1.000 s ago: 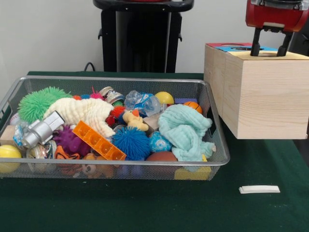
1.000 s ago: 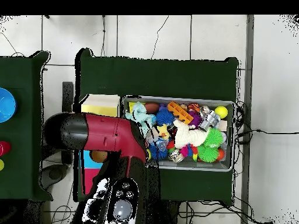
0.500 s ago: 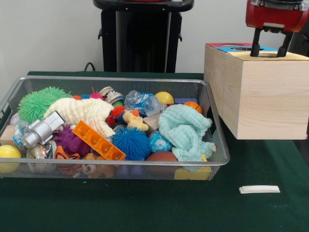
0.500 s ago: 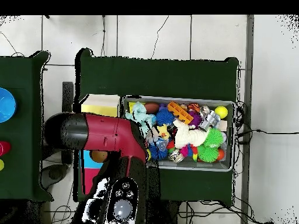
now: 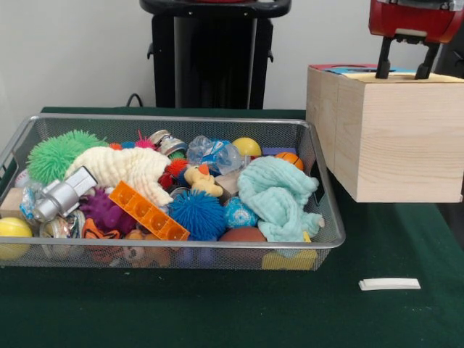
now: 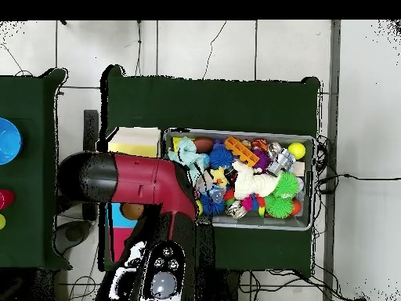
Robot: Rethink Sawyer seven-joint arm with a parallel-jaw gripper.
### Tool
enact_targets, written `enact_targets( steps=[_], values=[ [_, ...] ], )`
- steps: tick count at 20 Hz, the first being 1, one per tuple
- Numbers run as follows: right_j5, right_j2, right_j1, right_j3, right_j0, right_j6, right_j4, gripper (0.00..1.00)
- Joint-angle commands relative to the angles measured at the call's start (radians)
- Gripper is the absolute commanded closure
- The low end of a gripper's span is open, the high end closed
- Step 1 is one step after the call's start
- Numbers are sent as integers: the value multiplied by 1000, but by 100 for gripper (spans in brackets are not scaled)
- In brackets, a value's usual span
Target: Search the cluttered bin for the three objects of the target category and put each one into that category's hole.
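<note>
While the gripper [image 5: 404, 71], spread and empty, lifts the wooden box [image 5: 395, 138] at upper right with its fingers in the hole, the risk I see is its fingers dragging the box along when swinging back. Candidate targets sit in the mesh bin [image 5: 319, 190] at lower left of it, packed close together; category unclear.

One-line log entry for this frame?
gripper: open, empty, fingers in wooden box's hole, lifting it | bin: full of toys | white strip: on table

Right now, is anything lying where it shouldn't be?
Yes: a small white flat piece lies alone on the green table, outside the wire bin, in front of the wooden box. Everything else sits in the bin.
</note>
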Motion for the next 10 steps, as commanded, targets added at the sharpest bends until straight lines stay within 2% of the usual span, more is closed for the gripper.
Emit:
enact_targets(
  steps=[1, 5, 10],
  values=[
    [200, -51, -79, -52, -20, 224, -13, 0],
    [259, -59, -88, -79, -24, 221, -22, 0],
    [216, -39, -80, -59, -41, 204, -10, 0]
  ],
)
